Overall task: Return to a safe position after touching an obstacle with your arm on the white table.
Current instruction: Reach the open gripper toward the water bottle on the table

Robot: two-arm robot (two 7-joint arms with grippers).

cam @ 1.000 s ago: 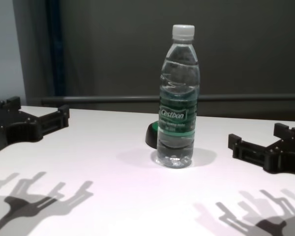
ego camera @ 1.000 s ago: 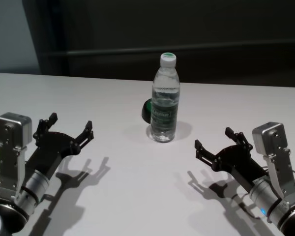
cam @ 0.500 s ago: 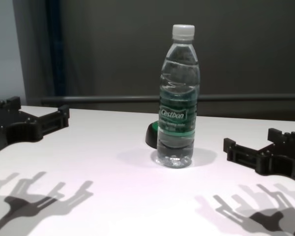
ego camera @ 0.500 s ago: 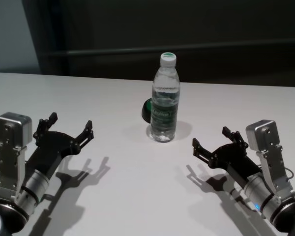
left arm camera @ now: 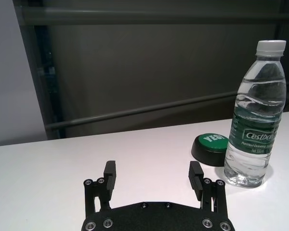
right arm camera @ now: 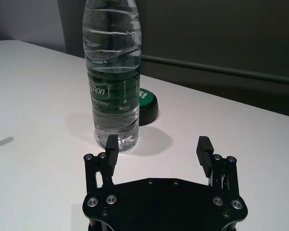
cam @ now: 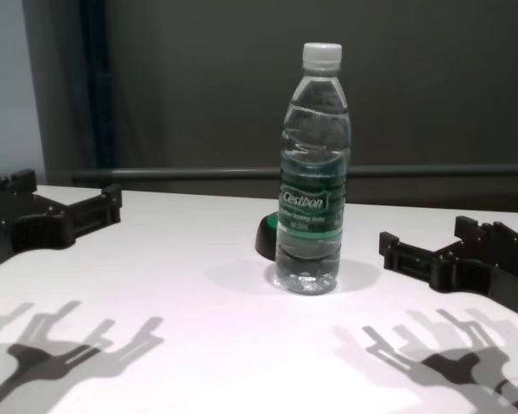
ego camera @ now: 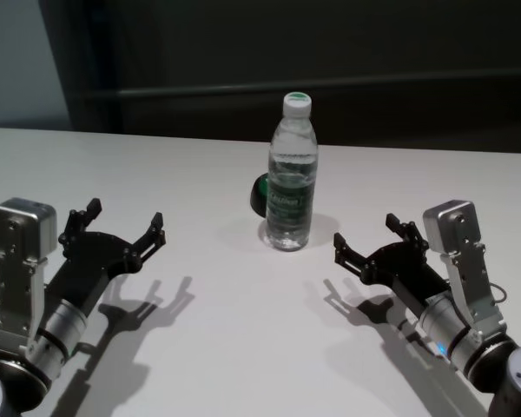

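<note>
Bottle (ego camera: 292,178) stands upright at frame centre on the white worktop (ego camera: 217,347), a black-and-green dome (ego camera: 260,195) touching or just behind its base. Right tool (ego camera: 372,250), jaws wide and empty, sits near the bottle at lower right, not in contact. Left tool (ego camera: 122,228), also wide and empty, parked lower left, well apart. Risk: tall narrow bottle; a fast or high sideways strike would likely tip it, perhaps roll it off.

Tall clear plastic water bottle (ego camera: 291,178) with white screw cap and dark green label band lettered in white; low black dome button (left arm camera: 209,148) with green top, white lettering; plain matte white tabletop (ego camera: 243,347); two black grippers, left (ego camera: 122,228) and right (ego camera: 372,241), on silver-grey wrists.
</note>
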